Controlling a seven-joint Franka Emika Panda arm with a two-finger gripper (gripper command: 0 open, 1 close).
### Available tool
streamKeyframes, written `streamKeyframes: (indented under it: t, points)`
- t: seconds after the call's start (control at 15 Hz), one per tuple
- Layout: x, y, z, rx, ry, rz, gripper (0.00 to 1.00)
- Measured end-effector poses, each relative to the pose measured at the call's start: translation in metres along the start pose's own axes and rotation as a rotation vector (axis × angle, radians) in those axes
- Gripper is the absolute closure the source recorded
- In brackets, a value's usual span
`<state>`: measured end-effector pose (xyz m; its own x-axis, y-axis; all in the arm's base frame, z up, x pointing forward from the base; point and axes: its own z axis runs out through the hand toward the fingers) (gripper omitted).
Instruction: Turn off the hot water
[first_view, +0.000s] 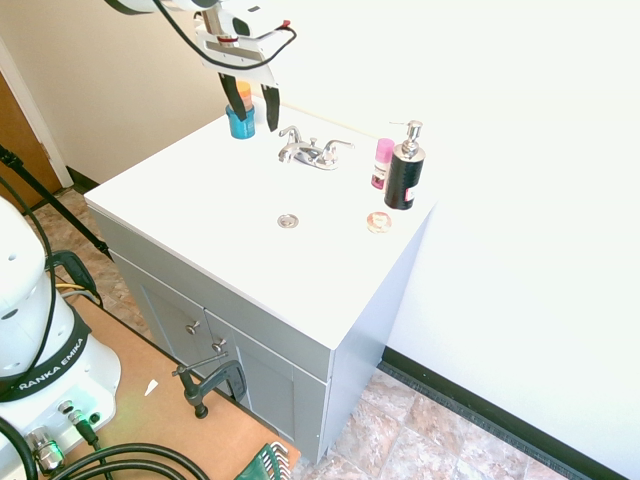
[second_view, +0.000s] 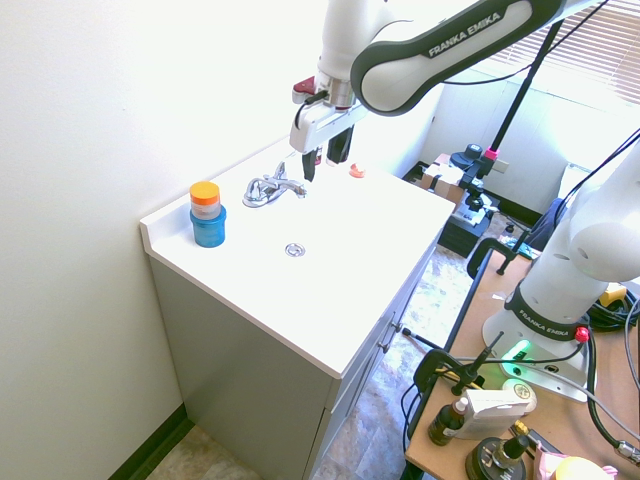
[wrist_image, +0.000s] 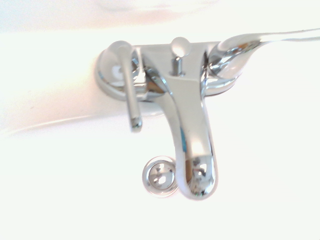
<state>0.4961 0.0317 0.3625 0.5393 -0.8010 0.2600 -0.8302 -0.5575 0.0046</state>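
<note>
The chrome two-handled faucet (first_view: 312, 153) stands at the back of the white vanity top (first_view: 190, 195). Its left lever (first_view: 290, 134), the hot water control, is swung forward toward the basin in the wrist view (wrist_image: 128, 92). The right lever (wrist_image: 250, 42) points out sideways. The spout (wrist_image: 192, 150) reaches over the drain (wrist_image: 159, 176), and no stream shows. My gripper (first_view: 252, 106) hangs open just above and beside the left lever, touching nothing. In the second exterior view the gripper (second_view: 322, 158) hovers over the faucet (second_view: 270, 187).
A blue container with an orange lid (second_view: 207, 215) stands left of the faucet, partly behind my fingers in the first exterior view. A black soap dispenser (first_view: 404, 170), a pink bottle (first_view: 382, 163) and a small round dish (first_view: 379, 222) sit to the right. The wall is close behind.
</note>
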Motion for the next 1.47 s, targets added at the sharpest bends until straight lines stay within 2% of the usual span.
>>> streamKeyframes:
  t: [0.2,0.8,1.47]
  points:
    - [0.012,-0.019,0.03,-0.037,0.062,0.038,0.0]
    - [0.034,-0.048,0.069,-0.042,0.073,0.052,0.0]
    - [0.031,-0.08,0.063,0.013,-0.022,0.063,0.0]
